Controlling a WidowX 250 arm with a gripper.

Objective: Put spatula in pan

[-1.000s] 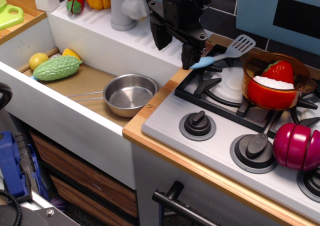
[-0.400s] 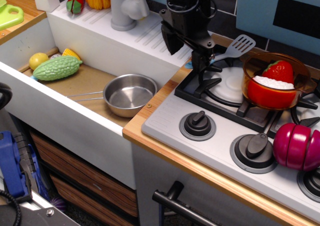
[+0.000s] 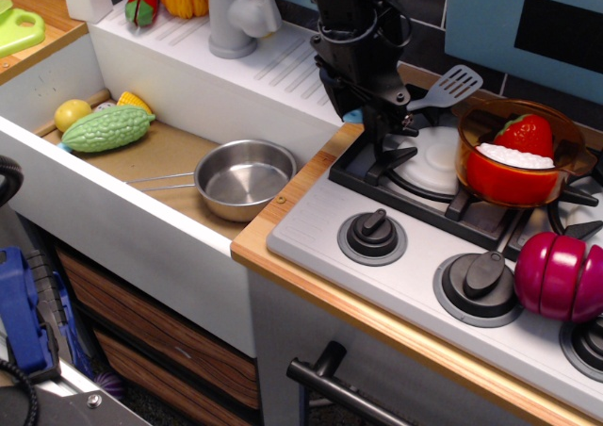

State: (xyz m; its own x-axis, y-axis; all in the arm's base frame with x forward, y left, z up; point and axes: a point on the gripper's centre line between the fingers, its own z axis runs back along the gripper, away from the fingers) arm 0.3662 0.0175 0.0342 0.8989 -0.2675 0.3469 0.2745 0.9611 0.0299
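The sink basin point(image 3: 57, 176) lies well to the left of the claw, and the stove point(image 3: 415, 247) spreads below and to its right. The pan point(image 3: 245, 178) sits in the basin, down and to the left of the claw, empty, its thin wire handle pointing away to the left.

The claw point(image 3: 375, 124) has come lower and further right than it was a second ago, when it hung above the blue handle with its fingers spread. Now it sits right over the handle end of the spatula point(image 3: 443, 89), at the back left corner of the stove. The arm's dark body hides most of the handle and makes the fingers hard to read; the claw is still open, not yet shut on the handle, but how wide or narrow it is, and whether it is closing, cannot be told.

The spatula has not moved: its grey slotted head shows just up and to the right of the claw, beside the orange pot point(image 3: 520, 153), resting on the burner grate point(image 3: 405, 176).

This reads as the grasp stage. The lift, the carry left to the pan and the release all seem yet to be done.
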